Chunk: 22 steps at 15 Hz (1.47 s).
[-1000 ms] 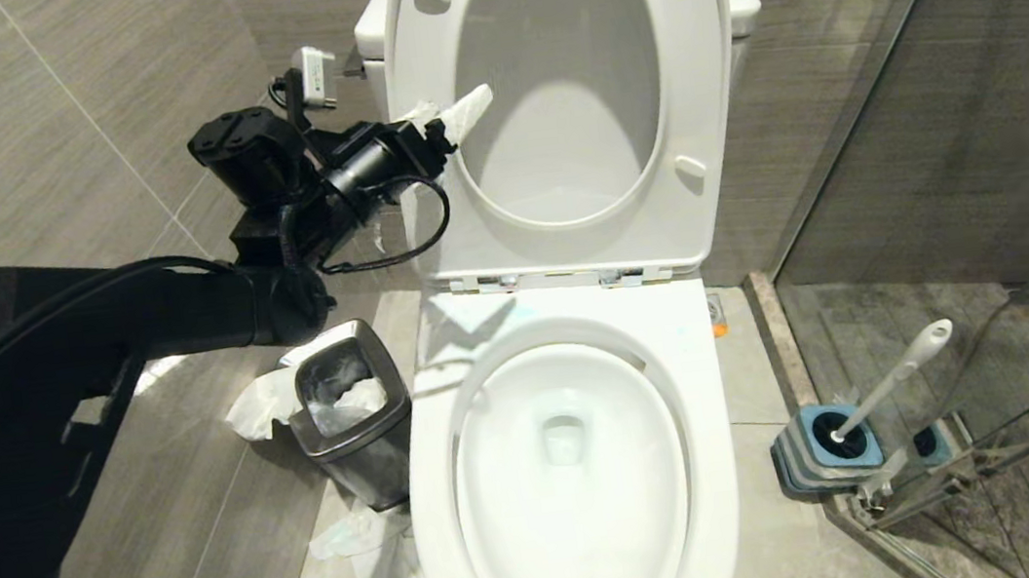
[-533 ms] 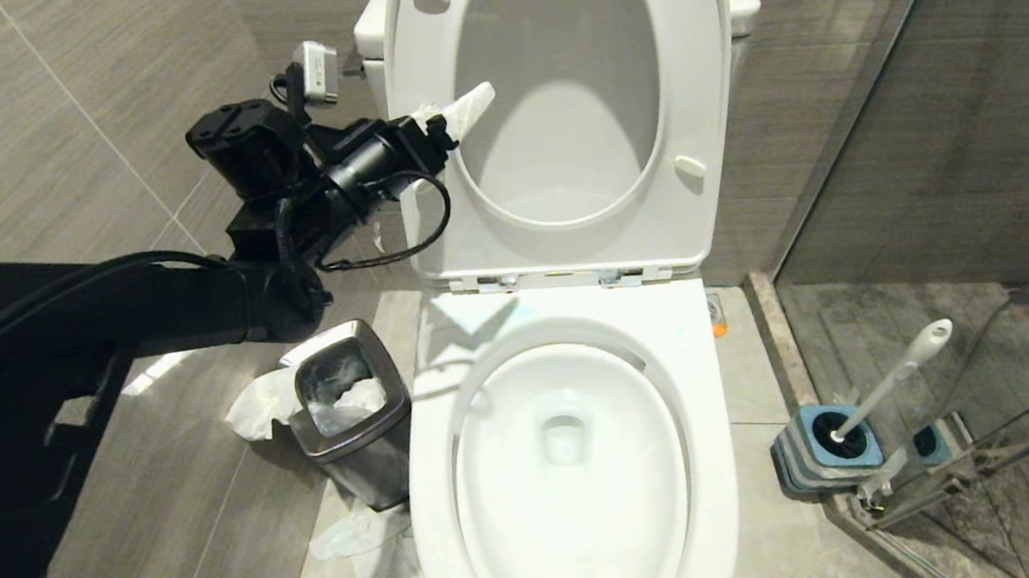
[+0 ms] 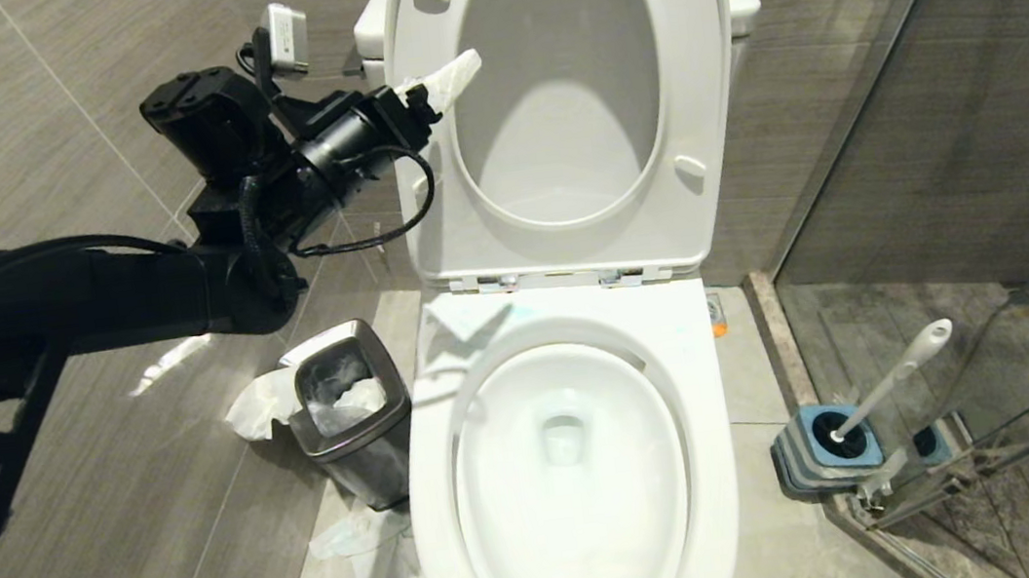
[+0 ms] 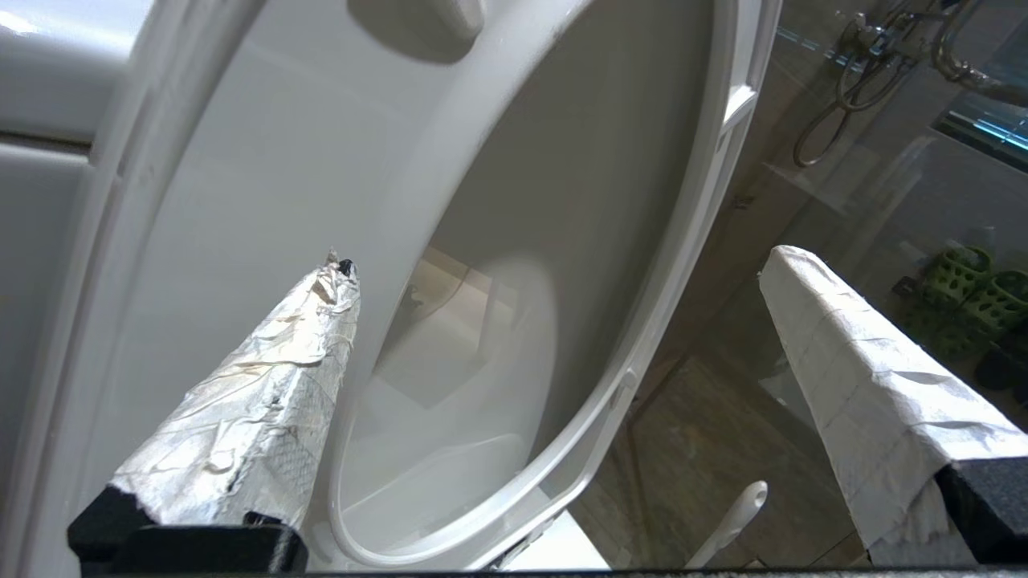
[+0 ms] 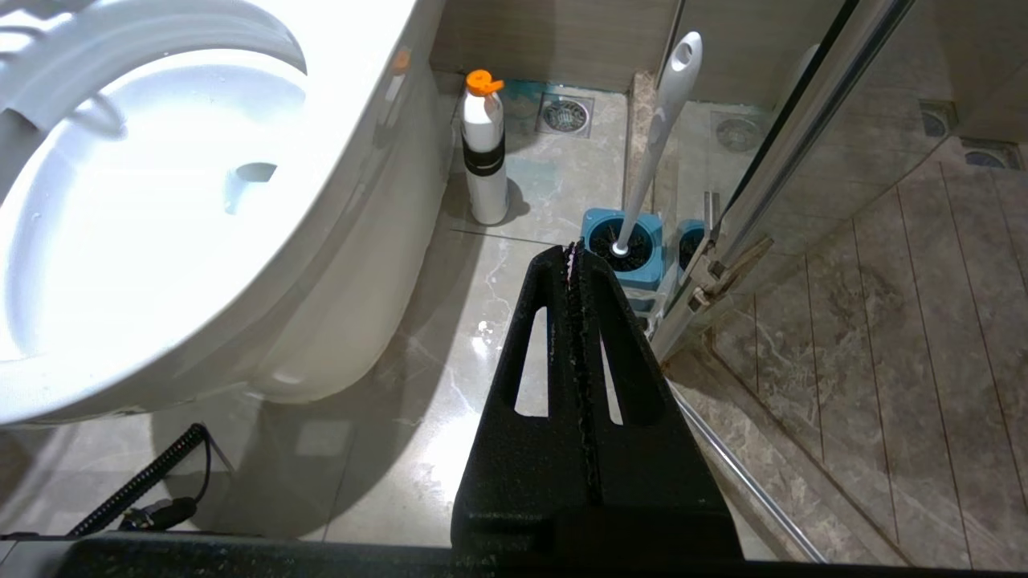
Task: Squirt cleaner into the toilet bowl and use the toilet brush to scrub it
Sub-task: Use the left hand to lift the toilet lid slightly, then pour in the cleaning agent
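The white toilet bowl (image 3: 437, 495) stands open in the middle, its seat and lid (image 3: 708, 108) raised against the tank. My left gripper (image 3: 442, 82) hovers at the raised seat's left edge, open; its paper-wrapped fingers (image 4: 265, 401) hold nothing, and the gripper (image 4: 562, 265) frames the lid. The toilet brush (image 3: 893, 375) leans in its blue-and-grey holder (image 3: 825, 457) on the floor right of the toilet. A white cleaner bottle (image 5: 484, 152) with an orange cap stands beside the toilet base. My right gripper (image 5: 572, 250) is shut and empty, low above the floor short of the brush (image 5: 658, 136).
A small steel bin (image 3: 353, 412) with crumpled paper stands left of the toilet, with more paper (image 3: 259, 404) on the floor round it. A glass shower door (image 3: 892, 85) and its metal frame (image 5: 723, 265) bound the right side, close to the holder.
My left arm has risen and drawn slightly left along the raised seat's edge, gripper still open. The brush and the toilet have not moved.
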Tool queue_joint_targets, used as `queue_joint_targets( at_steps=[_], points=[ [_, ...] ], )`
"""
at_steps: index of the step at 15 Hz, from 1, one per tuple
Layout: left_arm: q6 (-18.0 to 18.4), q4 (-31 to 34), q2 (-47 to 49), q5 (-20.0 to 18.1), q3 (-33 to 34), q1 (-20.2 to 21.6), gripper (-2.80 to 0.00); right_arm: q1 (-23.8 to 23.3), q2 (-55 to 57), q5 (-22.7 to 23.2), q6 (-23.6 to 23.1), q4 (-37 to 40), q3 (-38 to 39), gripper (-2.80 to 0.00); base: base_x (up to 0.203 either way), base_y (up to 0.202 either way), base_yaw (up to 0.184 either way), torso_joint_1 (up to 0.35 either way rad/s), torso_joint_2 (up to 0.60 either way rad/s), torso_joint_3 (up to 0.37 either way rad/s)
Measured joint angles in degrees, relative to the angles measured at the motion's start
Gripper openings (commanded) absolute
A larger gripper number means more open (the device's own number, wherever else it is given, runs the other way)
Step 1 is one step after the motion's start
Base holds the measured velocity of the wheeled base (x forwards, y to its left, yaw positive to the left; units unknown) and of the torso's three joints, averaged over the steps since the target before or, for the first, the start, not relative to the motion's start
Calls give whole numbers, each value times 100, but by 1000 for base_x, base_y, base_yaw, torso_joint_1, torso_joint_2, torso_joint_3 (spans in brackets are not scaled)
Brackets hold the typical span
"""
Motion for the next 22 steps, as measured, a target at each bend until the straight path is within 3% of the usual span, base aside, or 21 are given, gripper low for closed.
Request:
queue_joint_targets(
  at_steps=[15,16,22],
  points=[
    [-145,-47,-1220,5,1044,114,0,0,0,-1,1,2,0,-280,0,0,0,0,0,0],
    [-165,-68,-1298,3,1160,143,-280,0,0,0,3,0,0,-280,0,0,0,0,0,0],
    [-419,-91,-1797,13,1490,339,-280,0,0,2,3,2,0,-280,0,0,0,0,0,0]
  ],
)
